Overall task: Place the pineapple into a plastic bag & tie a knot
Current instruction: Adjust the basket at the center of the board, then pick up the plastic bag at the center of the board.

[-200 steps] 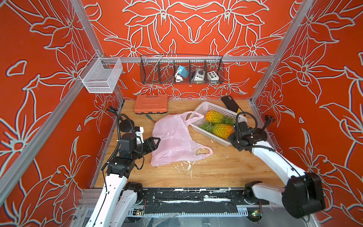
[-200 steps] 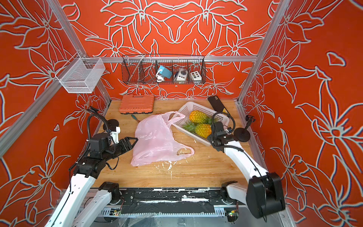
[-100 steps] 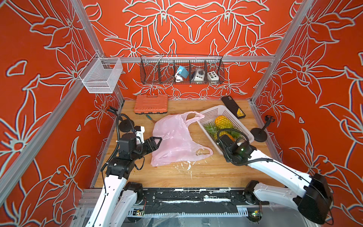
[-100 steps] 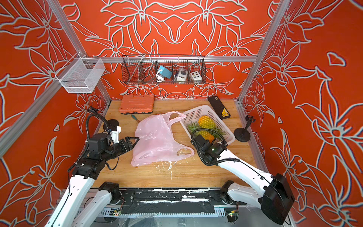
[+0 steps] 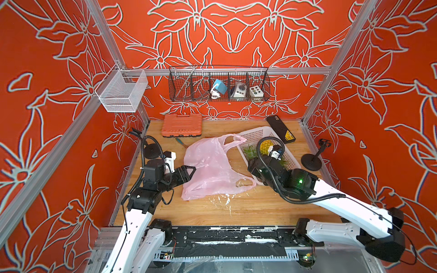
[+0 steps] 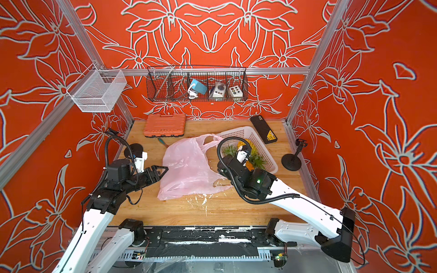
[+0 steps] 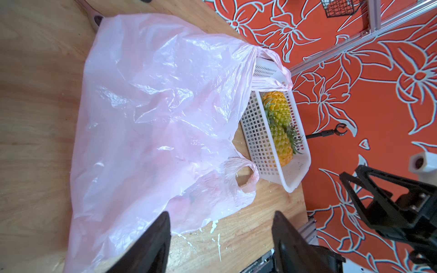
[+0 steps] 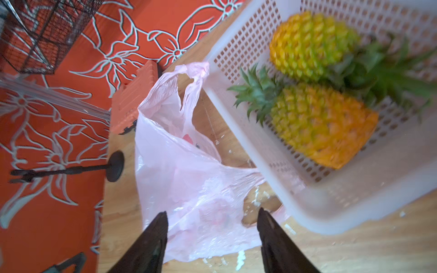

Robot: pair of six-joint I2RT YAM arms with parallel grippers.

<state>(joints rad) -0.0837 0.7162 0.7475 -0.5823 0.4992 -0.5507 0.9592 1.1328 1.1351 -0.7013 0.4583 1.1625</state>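
Right pincer spread; box label unreadable

Pale-pink plastic bag — yellow-green pineapples, white perforated basket

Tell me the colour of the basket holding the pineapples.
White: a perforated plastic basket. It shows best in the left wrist view.

Enclosure: orange-red walls with white flower outlines on left, far, right. Aluminium frame posts at far corners, rail across far wall. Black wire basket hangs on that rail; white mesh basket at far left. Wooden tabletop, white scuffs on near half. Bright, even light.
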